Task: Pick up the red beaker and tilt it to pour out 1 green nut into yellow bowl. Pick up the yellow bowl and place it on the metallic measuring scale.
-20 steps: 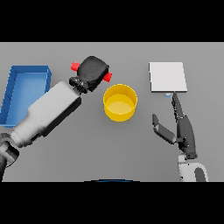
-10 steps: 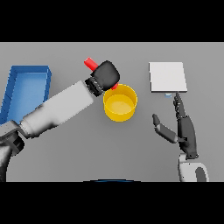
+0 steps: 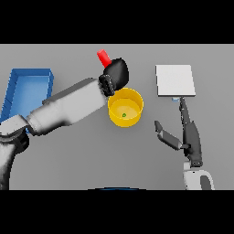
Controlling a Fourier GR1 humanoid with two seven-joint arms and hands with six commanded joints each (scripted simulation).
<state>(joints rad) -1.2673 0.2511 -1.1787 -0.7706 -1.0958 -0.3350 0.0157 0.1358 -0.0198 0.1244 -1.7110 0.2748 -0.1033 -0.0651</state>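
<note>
1. Gripping the red beaker (image 3: 103, 58), the left hand (image 3: 117, 74) has its dark fingers wrapped round it just behind the yellow bowl (image 3: 135, 101); only a smooth red cylindrical end pokes out, slanted up and to the left.
2. The bowl is round, plain and glossy, standing on the matte grey table (image 3: 91, 160), with 1 small green nut (image 3: 124, 114) lying on its floor.
3. The metallic measuring scale (image 3: 175, 80) is a flat, pale square plate to the right of the bowl, apart from it.
4. The right hand (image 3: 189, 137) rests just below the scale, fingers straight and thumb spread wide, holding nothing.
5. A blue rectangular tray (image 3: 28, 73) with raised walls sits at far left.
6. No writing or labels are legible anywhere.
</note>
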